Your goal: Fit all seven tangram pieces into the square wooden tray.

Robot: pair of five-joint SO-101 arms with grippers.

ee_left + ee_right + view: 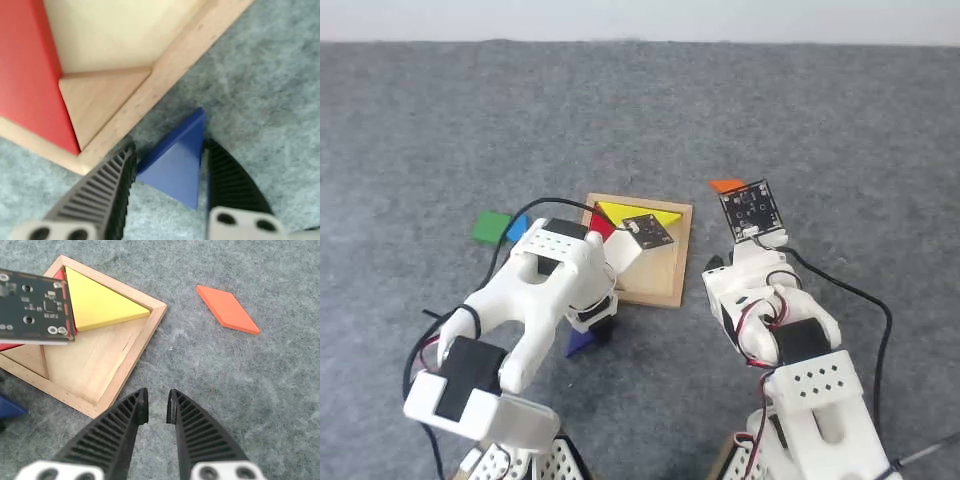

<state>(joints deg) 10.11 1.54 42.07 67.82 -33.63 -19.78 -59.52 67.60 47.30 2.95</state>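
straddling blue triangle point(175, 162) w/ left gripper point(170, 150) just outside tray point(170, 70) corner, right gripper point(157, 402) slightly spread

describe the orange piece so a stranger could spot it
Find the square wooden tray on the grey carpet. Just past its far corner on the right arm's side lies the orange piece. It's the only orange shape, a flat parallelogram alone outside the tray.
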